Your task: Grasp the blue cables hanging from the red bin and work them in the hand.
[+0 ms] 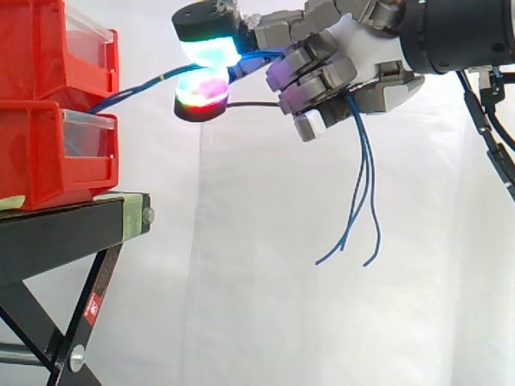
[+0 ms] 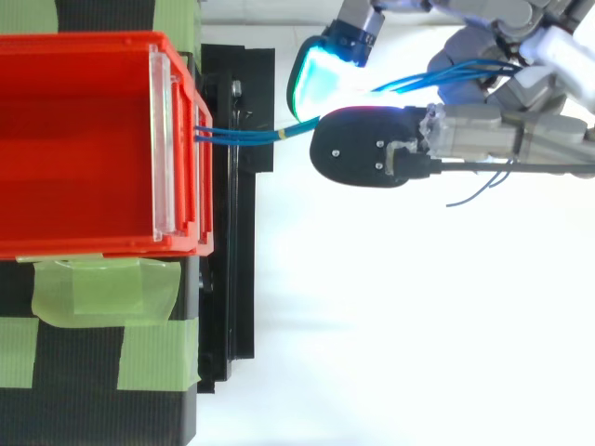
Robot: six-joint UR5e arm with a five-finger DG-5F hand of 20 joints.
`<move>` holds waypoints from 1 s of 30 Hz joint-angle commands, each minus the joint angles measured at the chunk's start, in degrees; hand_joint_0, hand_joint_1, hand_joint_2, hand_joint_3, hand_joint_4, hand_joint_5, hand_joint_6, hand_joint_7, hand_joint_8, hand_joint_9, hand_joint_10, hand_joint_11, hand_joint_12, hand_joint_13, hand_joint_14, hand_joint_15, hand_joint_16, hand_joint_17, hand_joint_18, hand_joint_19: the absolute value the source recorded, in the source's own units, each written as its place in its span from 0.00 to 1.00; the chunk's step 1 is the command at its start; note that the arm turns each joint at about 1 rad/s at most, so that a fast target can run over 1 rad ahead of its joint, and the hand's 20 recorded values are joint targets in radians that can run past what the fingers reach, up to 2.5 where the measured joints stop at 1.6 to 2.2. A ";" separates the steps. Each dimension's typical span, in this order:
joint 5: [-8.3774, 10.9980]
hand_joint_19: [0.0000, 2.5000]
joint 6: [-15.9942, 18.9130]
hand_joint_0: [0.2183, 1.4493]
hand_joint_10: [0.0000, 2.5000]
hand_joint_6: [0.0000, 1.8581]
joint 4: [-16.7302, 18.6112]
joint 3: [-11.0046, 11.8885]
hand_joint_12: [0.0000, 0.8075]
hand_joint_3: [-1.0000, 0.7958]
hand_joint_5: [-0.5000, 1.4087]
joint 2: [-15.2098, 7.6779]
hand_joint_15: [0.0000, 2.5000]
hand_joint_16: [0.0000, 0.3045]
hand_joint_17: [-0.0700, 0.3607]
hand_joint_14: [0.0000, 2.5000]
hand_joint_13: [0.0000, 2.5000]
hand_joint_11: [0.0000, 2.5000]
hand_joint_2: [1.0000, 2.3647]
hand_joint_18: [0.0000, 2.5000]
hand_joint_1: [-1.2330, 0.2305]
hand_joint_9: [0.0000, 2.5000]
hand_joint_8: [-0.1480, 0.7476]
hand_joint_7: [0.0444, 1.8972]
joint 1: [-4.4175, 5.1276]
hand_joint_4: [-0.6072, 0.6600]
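Thin blue cables point(image 1: 137, 90) run from the gap between the two stacked red bins point(image 1: 48, 96) out to the right, pulled taut. My hand point(image 1: 354, 60) comes in from the right and is shut on them: two glowing pads point(image 1: 205, 68) pinch the cables between them, and the other fingers curl round them. The cables' loose ends point(image 1: 362, 201) hang down below the palm. From above, the blue cables point(image 2: 242, 137) leave the front of the red bin point(image 2: 84, 139) and pass between the glowing pads point(image 2: 321, 74) into the hand point(image 2: 483, 130).
The bins stand on a black stand point(image 1: 72, 229) with green tape point(image 2: 102, 288) on its top. A white curtain point(image 1: 265, 305) hangs behind. Open air lies below and to the right of the bins.
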 commanded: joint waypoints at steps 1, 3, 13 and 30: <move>0.11 0.30 0.23 0.60 1.00 0.22 -0.31 0.02 0.66 0.49 0.34 0.00 0.56 0.67 0.52 1.00 0.76 1.00 0.02 1.00 0.42 0.72 0.67 0.64 0.28 0.64; 0.02 0.30 0.41 0.60 1.00 0.23 -0.40 0.02 0.66 0.50 0.34 0.00 0.56 0.67 0.52 1.00 0.76 1.00 0.02 1.00 0.42 0.72 0.67 0.64 0.28 0.66; -0.07 0.30 0.58 0.61 1.00 0.34 -0.84 -0.06 0.66 0.54 0.32 0.00 0.56 0.67 0.52 1.00 0.76 1.00 0.01 1.00 0.41 0.72 0.67 0.60 0.37 0.71; -0.69 0.30 0.58 0.62 1.00 0.34 -0.57 -0.06 0.66 0.69 0.35 0.00 0.56 0.67 0.52 1.00 0.76 1.00 0.16 1.00 0.43 0.72 0.67 0.59 0.37 0.73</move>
